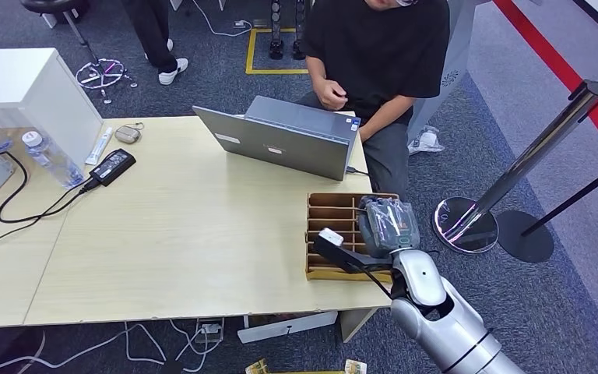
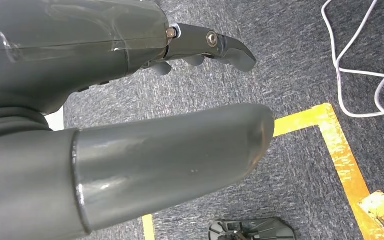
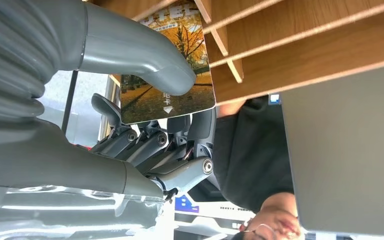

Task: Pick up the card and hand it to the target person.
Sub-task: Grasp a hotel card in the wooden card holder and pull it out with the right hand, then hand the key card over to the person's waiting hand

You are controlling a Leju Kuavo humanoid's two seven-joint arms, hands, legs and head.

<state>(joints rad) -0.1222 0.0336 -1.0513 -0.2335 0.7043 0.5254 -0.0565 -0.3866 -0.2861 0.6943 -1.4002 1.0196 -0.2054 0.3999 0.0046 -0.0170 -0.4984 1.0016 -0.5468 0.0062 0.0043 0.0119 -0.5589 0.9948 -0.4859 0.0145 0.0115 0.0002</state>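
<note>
- Right robot hand [image 3: 145, 125]: thumb and fingers pinching the card [image 3: 172, 75], over the wooden slotted rack [image 1: 331, 234].
- Card: autumn-tree print, one end inside a rack slot, the other in the hand.
- Rack: upright dividers, on the bench [image 1: 187, 234] corner under the hand.
- Laptop [image 1: 284, 140]: beyond the rack; seated person [image 1: 378, 54] behind it.
- Left robot hand [image 2: 130, 100]: fingers apart, holding nothing, above carpet.

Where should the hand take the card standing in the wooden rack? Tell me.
Pinch the card's free edge sticking out of the wooden slotted rack, thumb on the printed face, fingers behind, coming from the rack's open side. The right hand seems already placed so; dividers block other sides.
</note>
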